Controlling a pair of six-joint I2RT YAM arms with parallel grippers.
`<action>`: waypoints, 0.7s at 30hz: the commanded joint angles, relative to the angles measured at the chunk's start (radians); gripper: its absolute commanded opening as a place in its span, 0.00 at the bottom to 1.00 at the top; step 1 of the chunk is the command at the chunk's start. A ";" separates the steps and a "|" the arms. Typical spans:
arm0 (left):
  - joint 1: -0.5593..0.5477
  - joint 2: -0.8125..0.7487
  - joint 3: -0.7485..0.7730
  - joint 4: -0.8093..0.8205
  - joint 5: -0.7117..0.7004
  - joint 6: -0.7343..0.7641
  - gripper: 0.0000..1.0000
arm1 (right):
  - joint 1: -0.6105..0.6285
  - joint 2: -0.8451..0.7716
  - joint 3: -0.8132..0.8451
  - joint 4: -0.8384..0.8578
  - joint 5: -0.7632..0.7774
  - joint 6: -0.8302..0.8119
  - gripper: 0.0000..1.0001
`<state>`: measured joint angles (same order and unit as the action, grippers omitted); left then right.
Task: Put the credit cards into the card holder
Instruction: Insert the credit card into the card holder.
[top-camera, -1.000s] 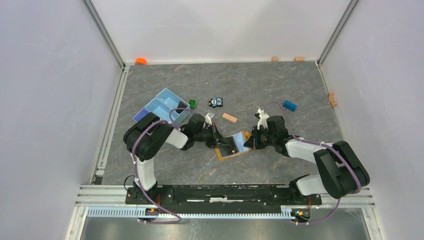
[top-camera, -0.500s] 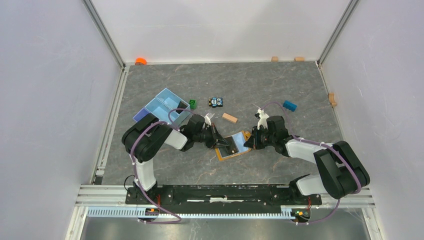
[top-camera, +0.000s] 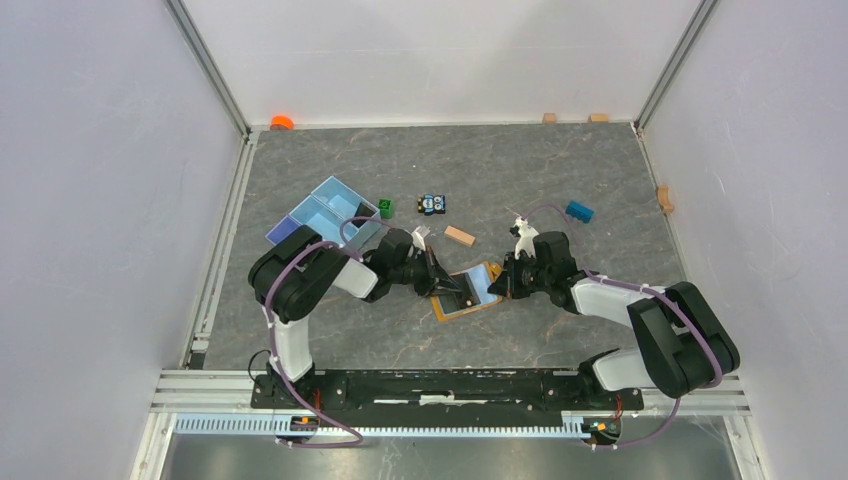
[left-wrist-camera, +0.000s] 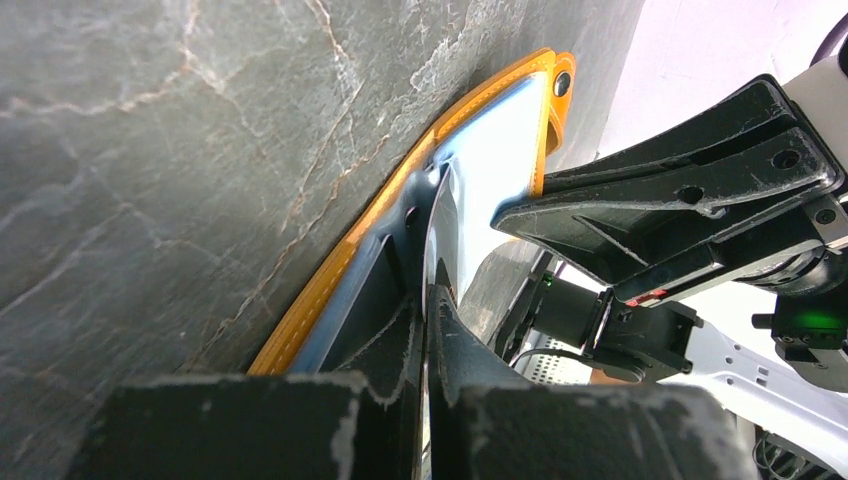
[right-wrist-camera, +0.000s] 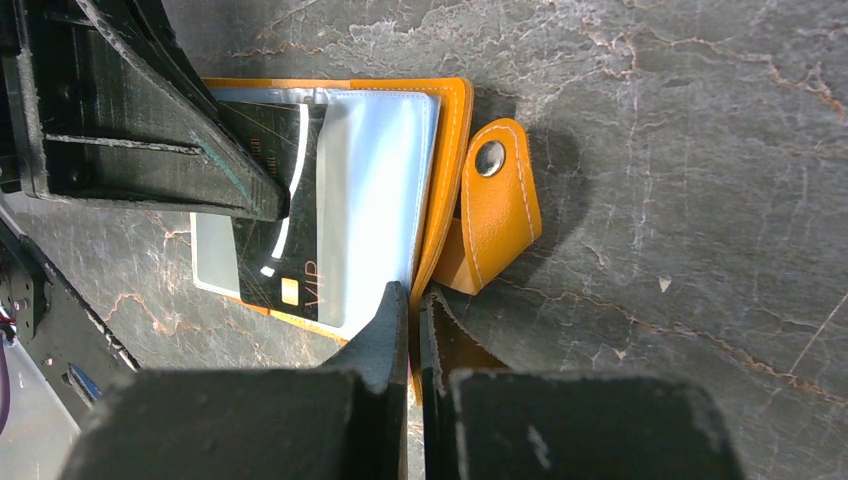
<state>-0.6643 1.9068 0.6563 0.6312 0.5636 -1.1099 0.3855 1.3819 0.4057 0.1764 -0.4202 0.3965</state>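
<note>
Possibly the card (right-wrist-camera: 290, 240), pinched in the left fingers (right-wrist-camera: 150, 150), jams ahead of them if the holder (right-wrist-camera: 455, 150) slips from the pinching right fingers (right-wrist-camera: 385, 330).

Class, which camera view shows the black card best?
The right wrist view: the black card shows its face, chip and lettering. The top view gives a tiny dark patch; the left wrist view hides its face.

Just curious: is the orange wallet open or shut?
Open. The card holder lies spread flat, its pale clear pockets facing up, and its snap strap hangs unfastened beside it.
</note>
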 joint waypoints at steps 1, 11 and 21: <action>-0.021 0.070 -0.010 -0.124 -0.096 -0.004 0.02 | -0.005 0.023 -0.030 -0.118 0.130 -0.068 0.00; -0.031 0.078 -0.002 -0.103 -0.122 -0.030 0.02 | -0.002 0.018 -0.034 -0.111 0.127 -0.058 0.00; -0.054 0.104 0.060 -0.103 -0.126 -0.044 0.02 | 0.000 0.010 -0.040 -0.101 0.119 -0.048 0.00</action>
<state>-0.6941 1.9541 0.7010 0.6594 0.5407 -1.1625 0.3855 1.3811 0.4046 0.1749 -0.4171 0.3996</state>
